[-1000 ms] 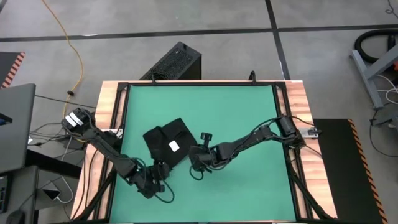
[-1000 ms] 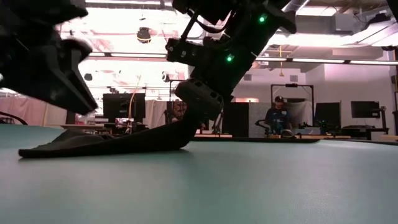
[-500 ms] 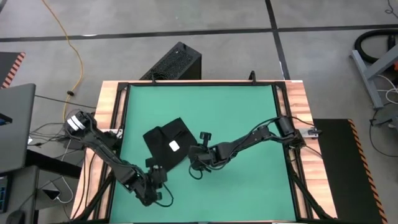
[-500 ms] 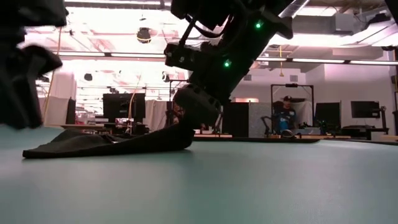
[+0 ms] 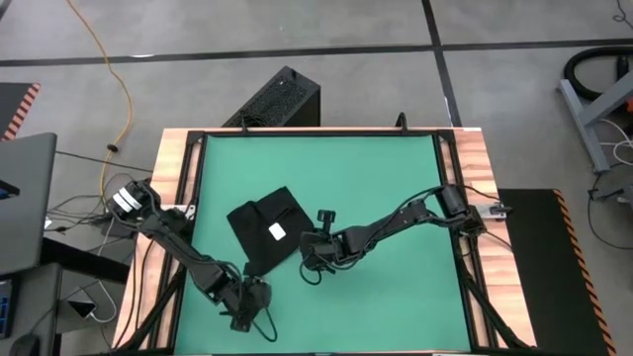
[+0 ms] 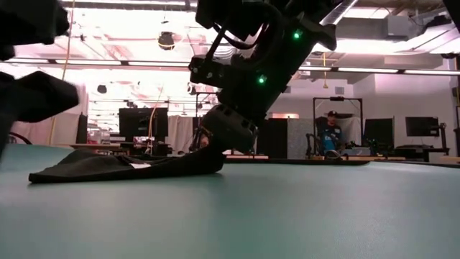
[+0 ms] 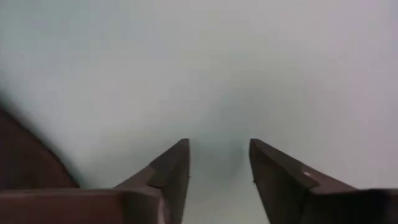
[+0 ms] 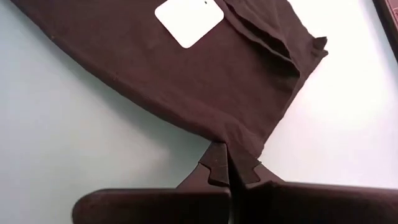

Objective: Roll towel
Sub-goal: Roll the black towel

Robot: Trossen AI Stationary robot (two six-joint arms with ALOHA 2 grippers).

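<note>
The black towel (image 5: 262,223) lies partly folded on the green mat (image 5: 376,178), left of centre, with its white tag (image 5: 278,231) facing up. My right gripper (image 5: 307,253) is at the towel's near right corner and is shut on its edge. The right wrist view shows the pinch (image 8: 231,163) on the towel (image 8: 186,74), with the tag (image 8: 188,15) beyond it. In the low view the right gripper (image 6: 219,140) holds the towel's end (image 6: 122,167) low at the mat. My left gripper (image 5: 255,297) is open and empty over bare mat (image 7: 219,163), near the front edge and apart from the towel.
A black ribbed box (image 5: 282,99) stands on the floor behind the table. The wooden table rim (image 5: 173,168) frames the mat. A laptop (image 5: 20,198) sits off the table's left side. A person (image 6: 329,133) sits far back in the room.
My left gripper has drawn back from the towel toward the table's front edge. My right gripper stays shut on the towel's corner and has sunk slightly toward the mat.
</note>
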